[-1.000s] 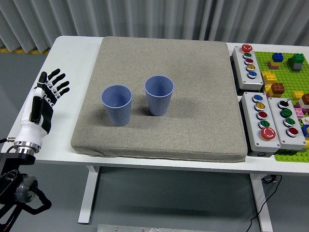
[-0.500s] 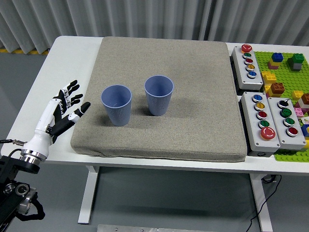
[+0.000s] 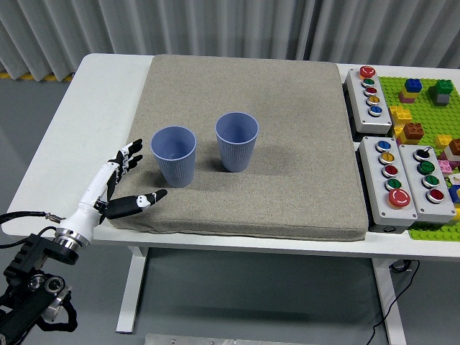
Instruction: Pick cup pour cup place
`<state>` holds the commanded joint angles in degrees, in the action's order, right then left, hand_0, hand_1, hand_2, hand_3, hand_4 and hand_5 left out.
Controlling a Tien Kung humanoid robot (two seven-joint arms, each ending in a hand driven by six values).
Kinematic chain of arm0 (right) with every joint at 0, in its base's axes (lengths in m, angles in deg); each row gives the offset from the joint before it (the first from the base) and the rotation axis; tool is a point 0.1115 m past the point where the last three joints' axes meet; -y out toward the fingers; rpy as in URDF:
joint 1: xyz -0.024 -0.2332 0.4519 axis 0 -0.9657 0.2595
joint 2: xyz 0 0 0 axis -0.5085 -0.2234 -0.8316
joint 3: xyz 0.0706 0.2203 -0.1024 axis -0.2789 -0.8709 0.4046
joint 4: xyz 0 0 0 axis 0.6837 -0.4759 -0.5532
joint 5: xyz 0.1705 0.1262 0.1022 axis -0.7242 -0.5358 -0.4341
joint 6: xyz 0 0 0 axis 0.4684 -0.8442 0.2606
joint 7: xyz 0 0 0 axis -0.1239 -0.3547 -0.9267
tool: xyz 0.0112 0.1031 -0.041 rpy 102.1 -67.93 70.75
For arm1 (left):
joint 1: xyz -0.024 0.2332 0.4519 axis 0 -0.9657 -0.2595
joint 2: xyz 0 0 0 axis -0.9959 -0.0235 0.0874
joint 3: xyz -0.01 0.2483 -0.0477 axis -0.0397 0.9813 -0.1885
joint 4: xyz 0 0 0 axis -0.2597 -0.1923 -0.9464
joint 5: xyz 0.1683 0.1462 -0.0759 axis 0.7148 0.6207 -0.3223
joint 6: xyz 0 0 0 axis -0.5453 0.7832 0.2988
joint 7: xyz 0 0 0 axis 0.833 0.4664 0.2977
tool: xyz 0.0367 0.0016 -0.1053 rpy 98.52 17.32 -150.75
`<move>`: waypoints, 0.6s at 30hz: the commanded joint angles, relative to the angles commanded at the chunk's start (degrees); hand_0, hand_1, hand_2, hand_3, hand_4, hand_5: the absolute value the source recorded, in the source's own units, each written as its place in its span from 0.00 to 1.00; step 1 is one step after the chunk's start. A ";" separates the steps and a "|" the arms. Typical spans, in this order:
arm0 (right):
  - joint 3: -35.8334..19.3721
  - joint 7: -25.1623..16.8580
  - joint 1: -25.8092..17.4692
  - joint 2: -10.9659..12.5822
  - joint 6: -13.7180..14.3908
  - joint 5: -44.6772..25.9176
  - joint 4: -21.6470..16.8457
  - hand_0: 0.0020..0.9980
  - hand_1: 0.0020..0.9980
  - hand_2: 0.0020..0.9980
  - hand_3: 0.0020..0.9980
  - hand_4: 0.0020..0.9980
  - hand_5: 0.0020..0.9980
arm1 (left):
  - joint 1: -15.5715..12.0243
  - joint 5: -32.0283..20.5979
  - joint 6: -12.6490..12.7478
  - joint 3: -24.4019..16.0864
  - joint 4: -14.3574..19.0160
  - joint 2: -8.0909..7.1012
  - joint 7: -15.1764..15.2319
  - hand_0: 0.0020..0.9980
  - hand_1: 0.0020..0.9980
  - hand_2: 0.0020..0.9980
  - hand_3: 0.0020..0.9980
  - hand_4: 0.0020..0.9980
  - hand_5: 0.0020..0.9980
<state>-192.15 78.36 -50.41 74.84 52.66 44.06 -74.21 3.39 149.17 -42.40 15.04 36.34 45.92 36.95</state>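
Two blue ribbed cups stand upright on a grey mat. The left cup is near the mat's front left; the right cup stands a little farther back, close beside it. My left hand comes in from the lower left, open, its fingers spread and its thumb stretched along the mat's front left corner. The hand is just left of the left cup and does not touch it. My right arm is out of the picture.
Grey button boxes with coloured buttons line the mat's right side, another behind them. A green baseplate with toy bricks lies at the far right. The white table shows bare left of the mat.
My left hand has moved right and forward from the table's left edge toward the left cup, rotating so the thumb points right. The cups have not moved.
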 joint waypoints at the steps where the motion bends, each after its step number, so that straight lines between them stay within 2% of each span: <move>1: 0.04 -0.01 0.04 -0.01 0.04 -0.03 0.01 0.64 0.60 0.51 0.57 0.00 0.00 | 0.56 -0.15 -0.01 -0.06 -0.78 0.32 0.10 0.94 0.95 1.00 1.00 0.93 0.19; 2: 0.09 0.02 0.05 -0.02 0.08 -0.15 0.00 0.64 0.60 0.51 0.57 0.00 0.00 | 1.32 -0.52 0.02 -0.06 -1.68 0.63 0.22 0.94 0.95 1.00 1.00 0.93 0.22; 9: 0.39 -0.02 0.11 -0.02 0.13 -0.40 0.03 0.64 0.60 0.51 0.57 0.00 0.00 | 4.81 -1.51 -0.31 1.15 -5.19 1.58 0.45 0.94 0.95 1.00 1.00 0.94 0.24; 18: 0.37 0.11 -0.17 -0.15 0.10 -0.27 -0.01 0.64 0.60 0.51 0.57 0.00 0.00 | 8.72 -2.95 -0.83 3.46 -6.77 2.36 0.49 0.94 0.95 1.00 1.00 0.95 0.25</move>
<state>-191.78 78.47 -50.58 74.70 52.76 43.79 -74.22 12.11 146.22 -43.23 18.50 29.57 48.29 37.44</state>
